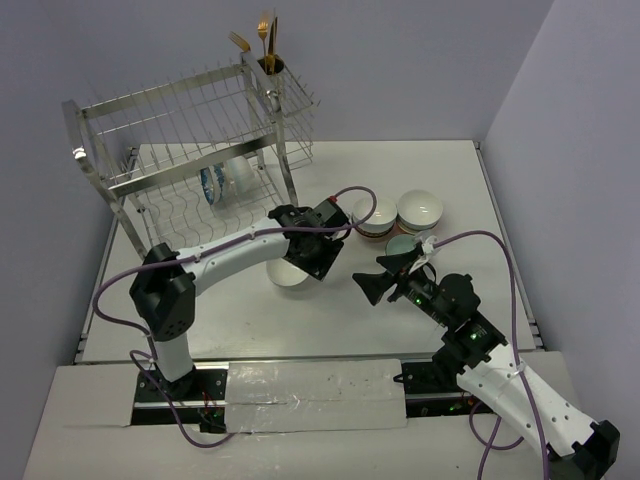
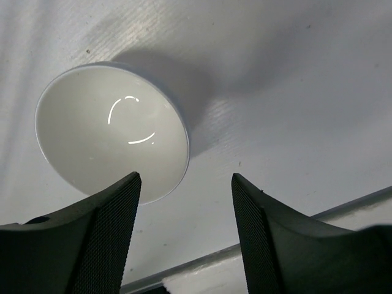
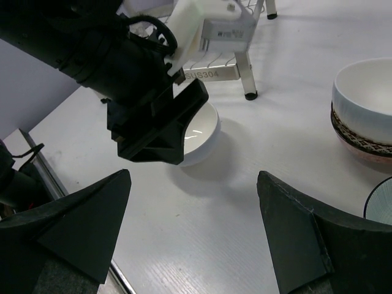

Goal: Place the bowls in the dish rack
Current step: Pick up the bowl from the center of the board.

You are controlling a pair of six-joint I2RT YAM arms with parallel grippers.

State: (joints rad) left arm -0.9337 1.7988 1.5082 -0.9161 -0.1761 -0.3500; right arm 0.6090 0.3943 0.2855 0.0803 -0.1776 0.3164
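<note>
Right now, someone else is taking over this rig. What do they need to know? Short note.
Left gripper: open, empty, low over a white bowl that sits on the table in front of the dish rack.
Right gripper: open, empty, beside a teal-inside bowl on the table.
Done: racked bowls stand on the lower tier; count unclear. The upper tier holds no bowls.
Left: the white bowl, the teal-inside bowl, and two bowl stacks, the left stack and the right stack, on the table right of the rack.

White bowl point(image 1: 284, 276) half hidden under left pincer point(image 1: 317, 264)
</note>
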